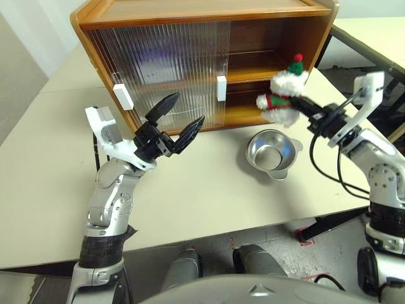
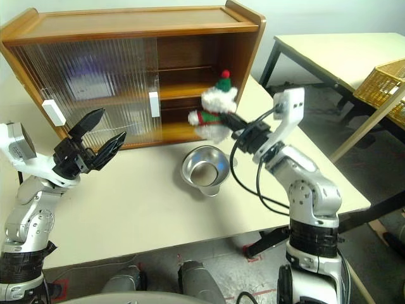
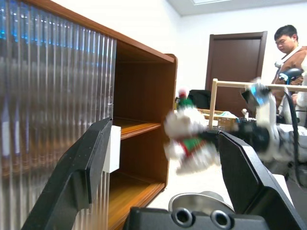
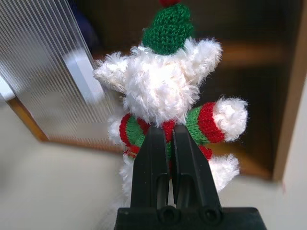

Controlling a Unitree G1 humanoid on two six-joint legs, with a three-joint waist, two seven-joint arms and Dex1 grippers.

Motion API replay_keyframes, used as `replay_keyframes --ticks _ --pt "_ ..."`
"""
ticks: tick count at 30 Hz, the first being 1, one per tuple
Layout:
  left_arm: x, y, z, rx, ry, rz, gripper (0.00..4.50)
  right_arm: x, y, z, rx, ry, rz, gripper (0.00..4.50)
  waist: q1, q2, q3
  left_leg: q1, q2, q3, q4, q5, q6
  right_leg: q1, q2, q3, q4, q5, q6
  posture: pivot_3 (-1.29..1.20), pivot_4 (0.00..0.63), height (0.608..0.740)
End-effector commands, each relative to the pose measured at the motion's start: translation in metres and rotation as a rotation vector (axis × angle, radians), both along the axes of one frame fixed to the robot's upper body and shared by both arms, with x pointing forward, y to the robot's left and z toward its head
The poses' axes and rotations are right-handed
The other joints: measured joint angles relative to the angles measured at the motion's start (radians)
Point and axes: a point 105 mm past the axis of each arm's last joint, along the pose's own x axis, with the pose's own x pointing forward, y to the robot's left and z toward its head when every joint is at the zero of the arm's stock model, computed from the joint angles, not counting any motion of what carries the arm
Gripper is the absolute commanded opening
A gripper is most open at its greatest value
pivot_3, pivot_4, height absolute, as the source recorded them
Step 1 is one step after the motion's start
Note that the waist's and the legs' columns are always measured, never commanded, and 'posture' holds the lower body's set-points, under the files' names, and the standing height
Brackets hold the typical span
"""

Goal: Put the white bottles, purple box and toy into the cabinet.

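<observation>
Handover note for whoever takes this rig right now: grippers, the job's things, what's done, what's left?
Right gripper: jaws shut on the toy, held above the table before the cabinet's open right side.
Left gripper: jaws open, empty, before the sliding doors.
Metal bowl sits on the table under the toy.
Done: toy grasped.
Left: set it on a shelf. White bottles and purple box: cannot tell where.

pale tables (image 2: 329, 54) on grey floor (image 2: 316, 101), a dark door (image 3: 235, 72), perhaps white walls (image 3: 144, 24).

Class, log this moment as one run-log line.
right gripper: shut on toy, held before cabinet opening | left gripper: open, holding nothing | metal bowl: on table
</observation>
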Motion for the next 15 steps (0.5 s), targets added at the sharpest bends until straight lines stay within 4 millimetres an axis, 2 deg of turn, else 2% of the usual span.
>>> replay_keyframes --ticks 1,5,15 --pt "0.002 -0.001 -0.003 0.007 0.005 0.002 4.50 0.006 -0.002 0.010 0.016 -0.015 -0.006 0.01 0.000 0.000 0.000 0.000 0.000 0.000 0.000 0.000 0.000 0.000 0.000 0.000 0.000 0.000 0.000 -0.15 0.050 0.740" --pt "0.001 -0.001 -0.003 0.005 0.001 0.011 4.50 0.018 0.001 0.020 0.022 -0.045 -0.008 0.01 0.002 0.000 0.000 0.000 0.000 0.000 0.001 0.001 0.001 0.000 0.000 0.000 0.000 0.001 0.000 -0.13 0.050 0.740" --pt "-0.005 0.006 -0.001 0.001 -0.006 0.071 4.50 0.055 0.015 0.028 0.025 -0.094 0.004 0.01 0.008 0.001 0.000 0.000 0.001 -0.001 0.001 0.001 0.002 -0.001 0.000 0.000 0.000 0.006 -0.001 -0.05 0.056 0.740"
